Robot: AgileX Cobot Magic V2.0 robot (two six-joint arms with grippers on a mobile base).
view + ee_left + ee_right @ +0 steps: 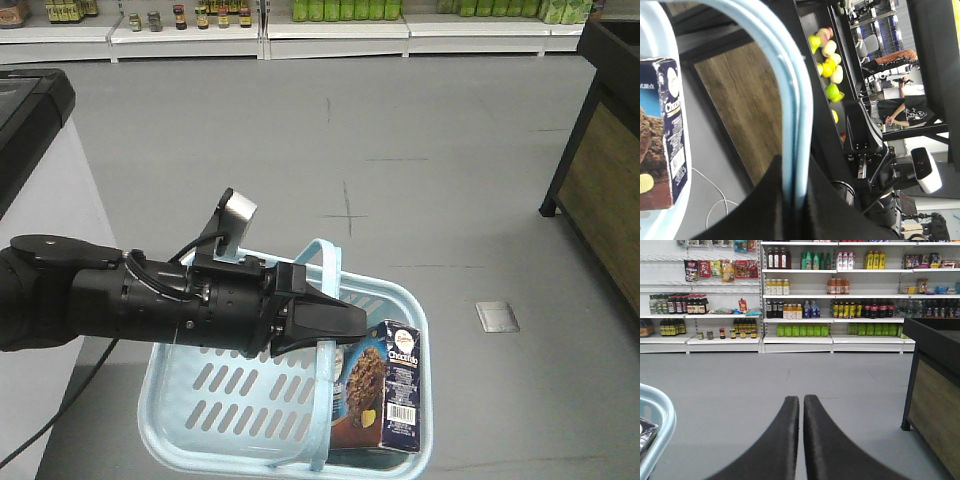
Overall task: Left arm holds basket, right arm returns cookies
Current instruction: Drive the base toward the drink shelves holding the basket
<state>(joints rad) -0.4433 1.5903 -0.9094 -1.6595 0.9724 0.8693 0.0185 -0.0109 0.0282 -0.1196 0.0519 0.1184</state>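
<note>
The light blue basket (pixel 240 400) hangs in front of me, and my left gripper (pixel 345 325) is shut on its thin hoop handle (pixel 325 420). The left wrist view shows the handle (pixel 797 115) squeezed between the black fingers of the left gripper (pixel 794 170). The cookies (pixel 385 385), a dark navy and brown carton, stand upright in the basket's right end; they also show at the left wrist view's left edge. My right gripper (pixel 801 399) is shut on nothing, level over the grey floor, right of the basket rim (pixel 662 415).
Shelves of bottles and jars (pixel 800 330) line the far wall. A dark wooden counter (pixel 600 180) stands on the right and a white cabinet (pixel 40 200) on the left. A metal floor plate (pixel 497 316) lies beyond the basket.
</note>
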